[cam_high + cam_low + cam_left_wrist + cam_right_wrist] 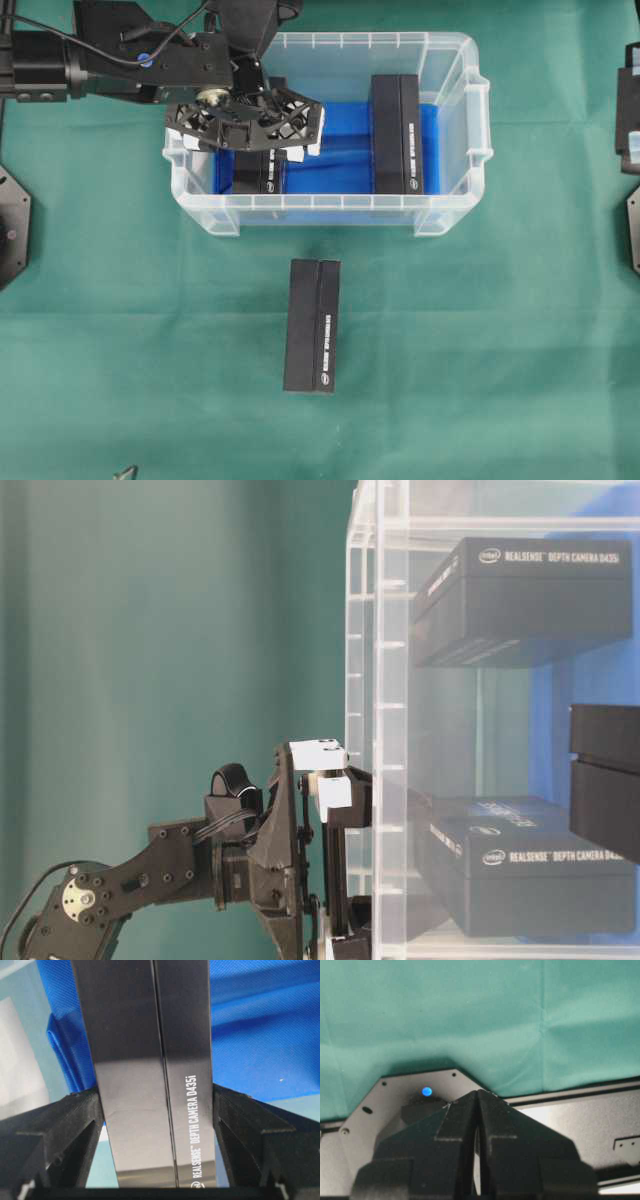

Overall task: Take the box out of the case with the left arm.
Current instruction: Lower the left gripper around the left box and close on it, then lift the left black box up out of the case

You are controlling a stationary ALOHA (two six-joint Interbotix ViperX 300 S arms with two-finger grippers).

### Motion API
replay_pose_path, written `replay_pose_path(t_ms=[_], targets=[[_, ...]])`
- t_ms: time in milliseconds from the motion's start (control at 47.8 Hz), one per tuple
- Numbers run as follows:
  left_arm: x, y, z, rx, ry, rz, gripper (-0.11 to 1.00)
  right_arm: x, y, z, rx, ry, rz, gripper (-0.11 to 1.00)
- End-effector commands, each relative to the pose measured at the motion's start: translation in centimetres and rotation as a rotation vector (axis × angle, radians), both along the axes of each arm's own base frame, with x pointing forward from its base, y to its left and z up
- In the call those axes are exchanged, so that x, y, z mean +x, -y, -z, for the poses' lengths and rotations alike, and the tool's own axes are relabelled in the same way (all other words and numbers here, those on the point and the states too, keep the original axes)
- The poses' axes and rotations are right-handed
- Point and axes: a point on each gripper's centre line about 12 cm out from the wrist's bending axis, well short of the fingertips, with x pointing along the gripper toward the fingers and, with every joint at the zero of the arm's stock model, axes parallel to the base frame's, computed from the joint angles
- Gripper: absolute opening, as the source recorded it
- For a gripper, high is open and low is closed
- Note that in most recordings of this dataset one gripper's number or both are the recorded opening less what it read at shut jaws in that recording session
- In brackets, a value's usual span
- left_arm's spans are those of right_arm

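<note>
Inside the clear plastic case with blue lining, at its left end, a long black cardboard box bracketed by the left arm's lattice gripper, pads flush on both sides. Best squeezed firm, then raised straight past the rim. All-black right gripper pressed shut, idle.

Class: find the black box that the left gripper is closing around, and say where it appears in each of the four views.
Overhead: box at the case's left end, under the left gripper.
Table-level: lower box, seen through the case wall.
Left wrist: centre, between the fingers.
Right wrist: not in it.
Shared landmark: blue sheet.
</note>
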Motion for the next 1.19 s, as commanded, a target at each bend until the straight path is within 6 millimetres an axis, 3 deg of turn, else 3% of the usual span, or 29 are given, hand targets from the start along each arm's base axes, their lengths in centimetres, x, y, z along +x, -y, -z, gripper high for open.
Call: replay_pose_path(t_ms=[0,461,880,1173], targets=[[0.3,0.1,0.2,-0.001,0.019,0.006,0.63,0.1,0.0,-0.4,0.0,0.017,0.001,0.0],[0.2,0.2,-0.6,0.0,0.033,0.005,0.63,0.1,0.0,-0.4,0.0,0.017,0.002,0.0],[-0.4,0.6,-5.3,0.003,0.046,0.005,0.63,0.1,0.0,-0.3,0.0,0.015,0.001,0.0],[-1.3,0.7,-10.1,0.012,0.084,-0.002,0.63,0.1,0.0,-0.4,-0.002,0.017,0.001,0.0]])
